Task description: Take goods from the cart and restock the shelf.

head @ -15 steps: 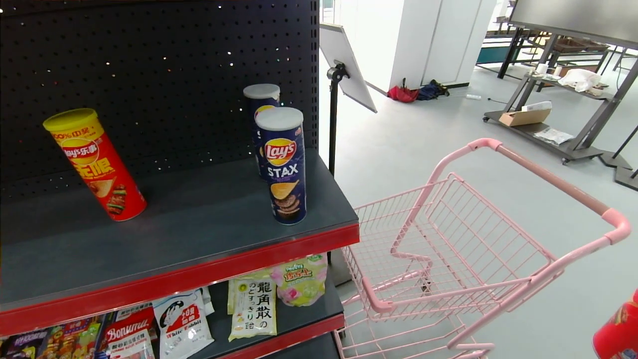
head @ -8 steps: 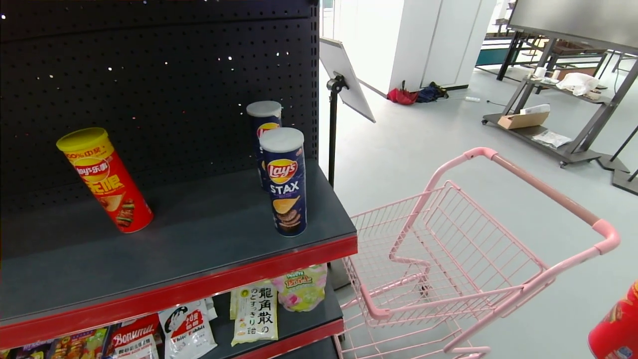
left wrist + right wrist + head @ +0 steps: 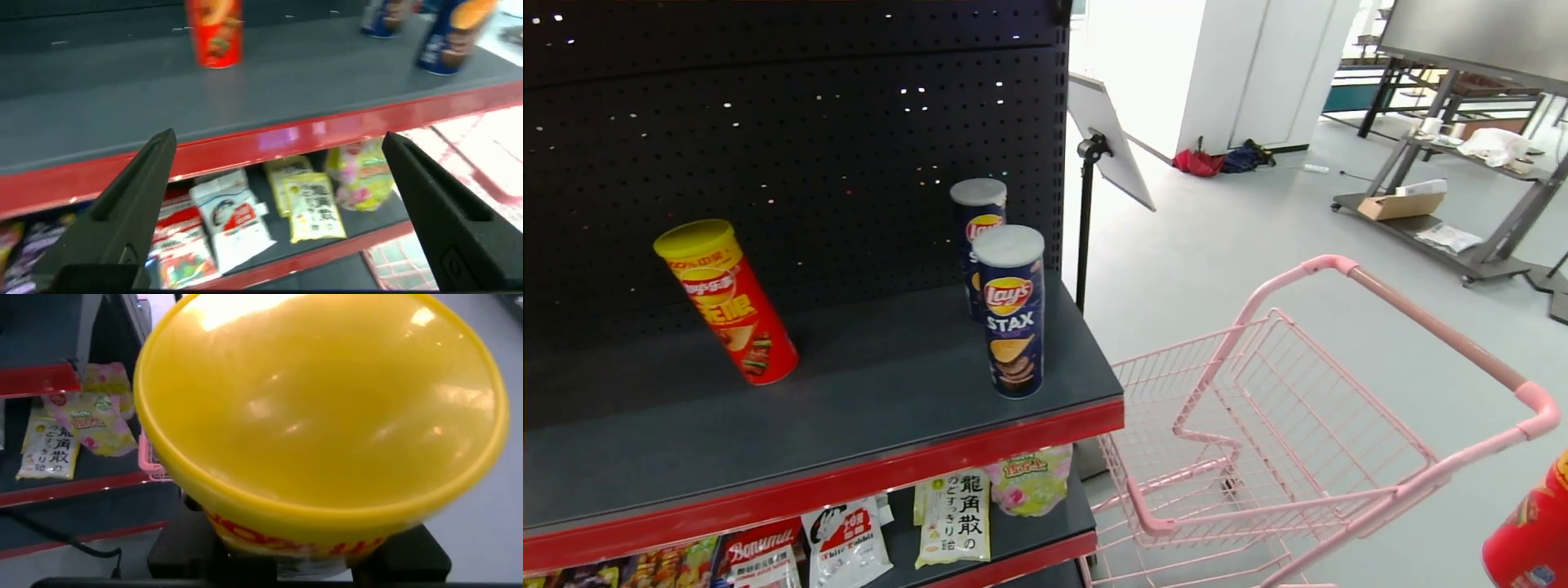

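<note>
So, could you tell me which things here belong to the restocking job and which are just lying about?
Job: pink cart, top shelf, carried red can, shelved red can, two blue cans.
Lying about: snack bags below, white board on its stand, cardboard box.

Logo plus lettering on front blue can (image 3: 1010, 322) and red can (image 3: 731, 302). Red letters below carried can (image 3: 319, 433) rim. Dark characters down pale packet (image 3: 953, 518), lower shelf (image 3: 1029, 554). None transcribed.

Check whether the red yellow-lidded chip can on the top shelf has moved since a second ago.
No. The head view shifted, so the camera moved; the red yellow-lidded chip can keeps its spot on the dark shelf, left of the front blue can.
</note>
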